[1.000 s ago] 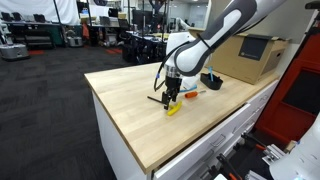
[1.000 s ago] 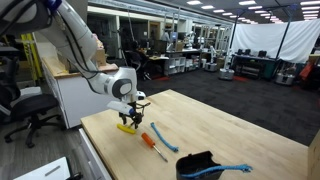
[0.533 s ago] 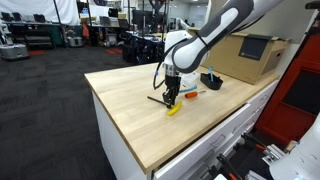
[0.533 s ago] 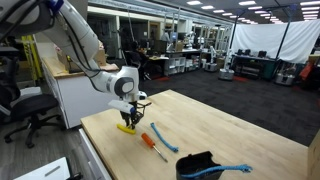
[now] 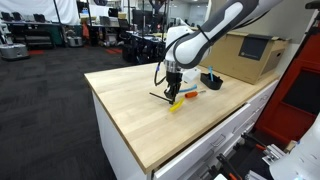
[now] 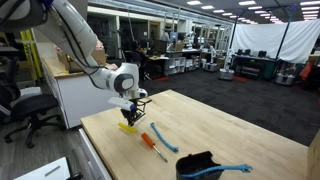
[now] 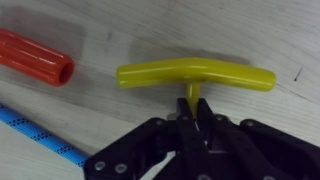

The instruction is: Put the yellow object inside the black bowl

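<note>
The yellow object (image 7: 195, 76) lies crosswise, stem pointing into the clamping tool (image 7: 198, 126).

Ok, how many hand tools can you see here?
2: the yellow-handled one, held by its rod in the robot's tool, and the orange-handled one lying beside it. The bowl could hide others.

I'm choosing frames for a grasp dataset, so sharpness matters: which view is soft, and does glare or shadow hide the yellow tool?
Wrist view: fairly sharp, the yellow object has clear edges and the black gripper shows its screws; only mild shine. In both exterior views it is tiny and soft but evenly lit against the pale table, with no heavy shadow hiding it.
</note>
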### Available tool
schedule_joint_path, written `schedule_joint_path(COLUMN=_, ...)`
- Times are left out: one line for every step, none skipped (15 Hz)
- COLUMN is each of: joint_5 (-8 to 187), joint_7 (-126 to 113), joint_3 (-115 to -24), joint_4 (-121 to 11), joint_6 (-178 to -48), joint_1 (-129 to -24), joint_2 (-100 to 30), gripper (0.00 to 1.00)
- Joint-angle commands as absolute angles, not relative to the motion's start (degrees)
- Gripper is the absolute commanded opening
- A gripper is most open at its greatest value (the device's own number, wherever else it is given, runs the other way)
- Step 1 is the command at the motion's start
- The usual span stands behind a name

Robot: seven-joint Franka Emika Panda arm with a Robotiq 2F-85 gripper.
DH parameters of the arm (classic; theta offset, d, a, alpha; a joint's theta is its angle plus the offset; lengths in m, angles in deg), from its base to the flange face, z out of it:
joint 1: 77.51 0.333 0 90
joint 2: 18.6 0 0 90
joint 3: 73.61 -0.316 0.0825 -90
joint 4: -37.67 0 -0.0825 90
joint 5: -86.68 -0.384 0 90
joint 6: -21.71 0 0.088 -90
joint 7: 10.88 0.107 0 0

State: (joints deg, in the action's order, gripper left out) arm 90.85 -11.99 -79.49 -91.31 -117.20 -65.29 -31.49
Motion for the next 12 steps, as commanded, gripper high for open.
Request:
schedule_joint_path(joint_5=91.73, joint_7=-13.40, joint_3=-80.24, joint_4=-94.71, joint_6=-109.78, joint_1=-66.82, joint_2=-20.74, gripper=0.03)
schedule_joint_path(joint_5=92.50, joint_7=-13.55, joint_3=-79.99, joint_4=-94.42, joint_6=-105.84, joint_1=-67.00, joint_2=-18.20, gripper=0.03)
schedule_joint_path(joint_5=93.36, joint_7=-14.07, joint_3=-79.80, joint_4=-93.68, joint_6=-101.05, joint_1=-67.29, joint_2=-15.95, gripper=0.03)
schedule_joint_path(joint_5=94.69, joint_7=-14.49, joint_3=-79.46, joint_4=-93.01, joint_6=-95.56, joint_1=-67.80, joint_2=-14.57, gripper=0.03)
schedule_joint_path(joint_5=95.70, joint_7=-15.33, joint_3=-79.20, joint_4=-92.17, joint_6=-90.79, joint_1=-68.41, joint_2=-13.41, gripper=0.03)
schedule_joint_path(joint_5=96.50, joint_7=-16.17, joint_3=-78.79, joint_4=-91.07, joint_6=-85.55, joint_1=-69.14, joint_2=-12.26, gripper=0.03)
schedule_joint_path(joint_5=97.65, joint_7=-15.90, joint_3=-78.45, joint_4=-90.84, joint_6=-82.57, joint_1=-69.83, joint_2=-11.25, gripper=0.03)
schedule_joint_path(joint_5=97.82, joint_7=-15.42, joint_3=-77.47, joint_4=-91.40, joint_6=-81.16, joint_1=-71.06, joint_2=-9.73, gripper=0.03)
schedule_joint_path(joint_5=97.41, joint_7=-15.16, joint_3=-76.54, joint_4=-91.51, joint_6=-80.09, joint_1=-72.12, joint_2=-8.84, gripper=0.03)
schedule_joint_path(joint_5=96.34, joint_7=-14.69, joint_3=-75.09, joint_4=-91.77, joint_6=-80.18, joint_1=-73.59, joint_2=-8.23, gripper=0.03)
schedule_joint_path(joint_5=95.69, joint_7=-14.18, joint_3=-73.88, joint_4=-91.65, joint_6=-80.16, joint_1=-74.79, joint_2=-8.10, gripper=0.03)
schedule_joint_path(joint_5=94.54, joint_7=-14.16, joint_3=-72.24, joint_4=-91.45, joint_6=-80.37, joint_1=-76.28, joint_2=-8.38, gripper=0.03)
